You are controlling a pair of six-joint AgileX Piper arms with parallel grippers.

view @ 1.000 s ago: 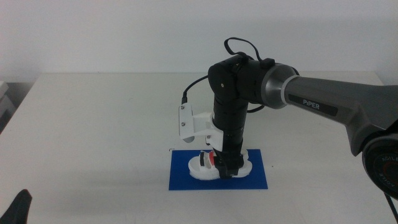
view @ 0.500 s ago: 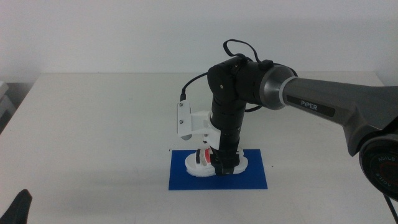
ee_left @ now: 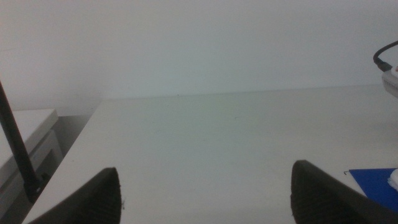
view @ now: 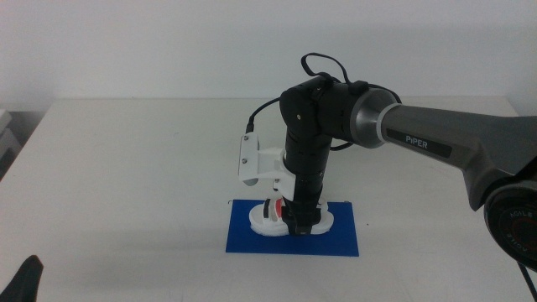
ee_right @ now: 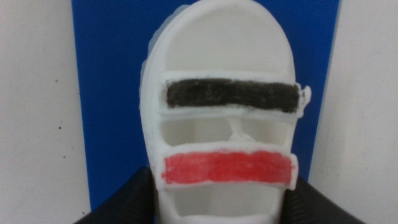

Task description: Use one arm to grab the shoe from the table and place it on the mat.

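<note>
Progress: the shoe [view: 289, 221] is over the mat [view: 344, 239] and appears to rest on it, though contact cannot be confirmed. Judged remaining: release and withdraw.
Right pincer [view: 300, 225]: pointing straight down over the mat, jaws pinching the shoe at its rear sides; the right wrist view shows a dark jaw against each flank.
Left pincer [view: 23, 281]: waiting at the near left corner of the counter [view: 126, 168], jaws spread, nothing between them.
Shoe position: lengthwise along the mat, inside its edges in the right wrist view.
Shoe build: white, rigid-looking, rounded toe, thick sole; one black strap [ee_right: 231, 95] and one red strap [ee_right: 227, 168] across open slots, both rough-surfaced.
Mat: thin, flat, deep blue rectangle, plain.
Counter: matte off-white, smooth, a few dark specks beside the mat.
</note>
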